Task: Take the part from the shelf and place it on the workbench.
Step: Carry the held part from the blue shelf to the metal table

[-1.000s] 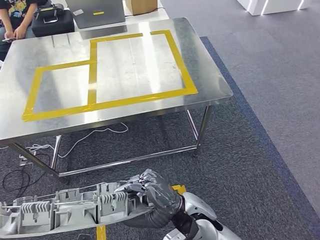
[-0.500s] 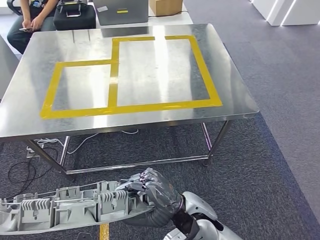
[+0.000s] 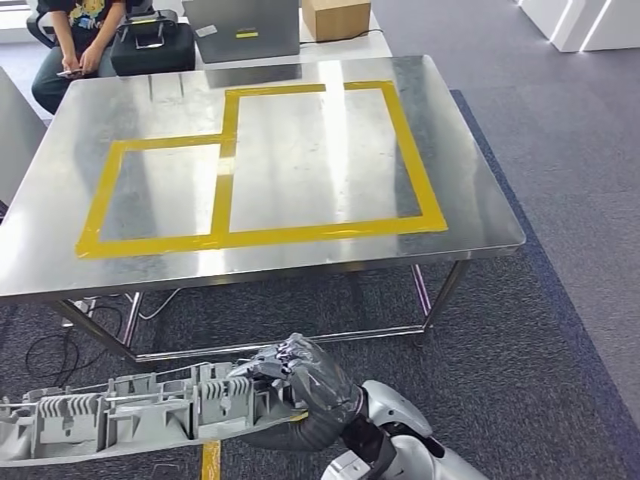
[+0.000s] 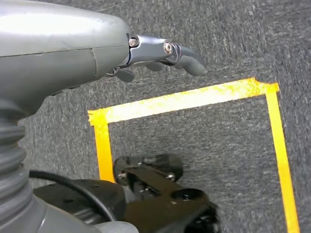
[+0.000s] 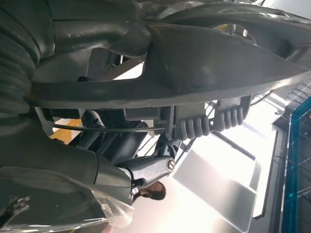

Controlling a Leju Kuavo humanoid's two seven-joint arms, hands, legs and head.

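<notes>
The long grey part (image 3: pixel 128 415) is gripped at one end by the right hand (image 3: pixel 306 390), fingers clamped over its ribs, carried level for the workbench (image 3: pixel 483 215) ahead; left hand (image 4: pixel 165 53) fingers hang loosely apart, empty.

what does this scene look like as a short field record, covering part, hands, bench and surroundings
part: long grey ribbed plastic part, held level, below and in front of the bench
right hand: right hand grips the part's end
left hand: left hand hangs over grey carpet, holding nothing
workbench: shiny steel workbench marked with yellow tape rectangles
behind bench: black bag, cardboard box, seated person
task state: part not yet on bench
</notes>
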